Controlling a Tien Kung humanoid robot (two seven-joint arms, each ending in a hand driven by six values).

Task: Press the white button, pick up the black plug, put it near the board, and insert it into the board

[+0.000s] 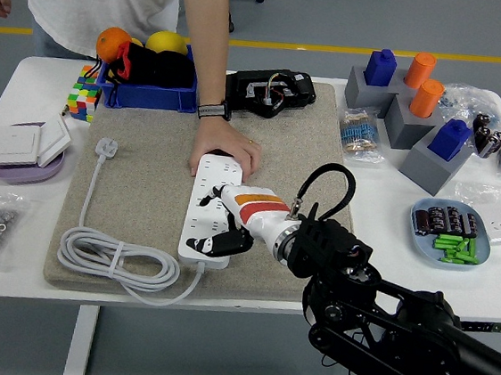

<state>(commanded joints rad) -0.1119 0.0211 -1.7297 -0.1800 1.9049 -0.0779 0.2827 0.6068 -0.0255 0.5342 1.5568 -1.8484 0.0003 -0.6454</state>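
I am working at a white worktop (383, 201) with a grey mat (144, 176) spread over its middle, which is giving the board (210, 208) a soft, non-slip bed. The board is lying lengthwise on the mat, its cable (117, 263) coiling off to the near left and ending at a white plug (106, 147).

A person's hand (225, 154) is pressing down on the board's far end, I judge to steady it while I am working.

My right robot hand (219, 229) is hovering over the board's near end, fingers curled loosely and gripping nothing, probably reaching for the white button, which I cannot make out beneath it.

I cannot pick out the black plug with certainty; the black device (262, 90) at the mat's far edge may be holding it.
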